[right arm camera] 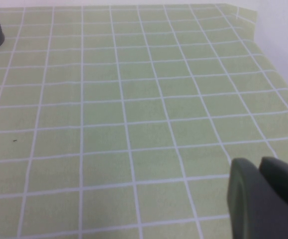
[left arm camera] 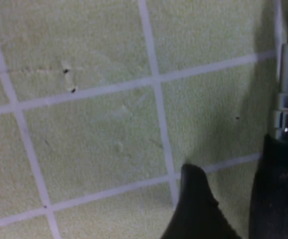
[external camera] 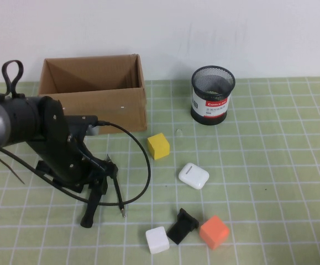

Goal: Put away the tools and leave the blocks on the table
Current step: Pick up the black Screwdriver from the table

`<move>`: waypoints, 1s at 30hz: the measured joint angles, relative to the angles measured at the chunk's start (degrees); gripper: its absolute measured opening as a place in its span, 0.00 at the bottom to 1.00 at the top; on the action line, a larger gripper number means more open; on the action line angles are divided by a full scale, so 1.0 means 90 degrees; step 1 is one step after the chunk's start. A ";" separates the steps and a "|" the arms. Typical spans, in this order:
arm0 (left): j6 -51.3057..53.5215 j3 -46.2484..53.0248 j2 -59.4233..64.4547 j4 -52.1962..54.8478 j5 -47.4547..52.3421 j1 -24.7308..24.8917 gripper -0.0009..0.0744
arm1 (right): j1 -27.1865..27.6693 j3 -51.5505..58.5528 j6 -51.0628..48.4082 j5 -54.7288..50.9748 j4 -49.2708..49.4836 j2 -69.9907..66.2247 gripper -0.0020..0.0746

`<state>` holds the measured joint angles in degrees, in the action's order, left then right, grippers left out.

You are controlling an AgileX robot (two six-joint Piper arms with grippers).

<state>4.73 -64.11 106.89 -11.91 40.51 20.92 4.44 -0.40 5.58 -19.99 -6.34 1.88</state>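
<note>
Label [external camera: 209, 104] illegible — left gripper [external camera: 101, 178] low, right gripper [right arm camera: 263, 199] aside.

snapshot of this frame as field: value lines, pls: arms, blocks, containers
left gripper: fingers open, low over the mat in front of the cardboard box
right gripper: shut, over bare mat, out of the high view
blocks: yellow block, white block, orange block, all on the mat
other: mesh cup, white case
</note>
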 joint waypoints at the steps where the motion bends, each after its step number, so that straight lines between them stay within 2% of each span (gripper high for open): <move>1: 0.0000 0.0000 0.0010 0.0000 0.0000 0.0000 0.53 | 0.0000 0.0000 0.0000 0.0000 0.0000 0.0000 0.02; 4: 0.0032 0.0000 0.0010 -0.0057 -0.0025 0.0000 0.46 | 0.0000 0.0000 0.0000 0.0000 0.0000 0.0000 0.02; 9: 0.0154 0.0000 0.0046 -0.0277 -0.0035 0.0021 0.24 | 0.0000 0.0000 0.0000 0.0000 0.0000 0.0000 0.02; 20: 0.0282 -0.0049 -0.0053 -0.0448 0.0080 0.0031 0.24 | 0.0000 0.0000 0.0000 0.0000 0.0000 0.0000 0.02; 30: 0.0371 -0.1326 -0.0977 -0.0517 0.0335 0.0509 0.24 | 0.0000 0.0000 0.0000 0.0000 0.0000 0.0000 0.02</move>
<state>8.07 -76.04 98.09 -16.56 43.52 25.50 4.44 -0.40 5.58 -19.99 -6.34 1.88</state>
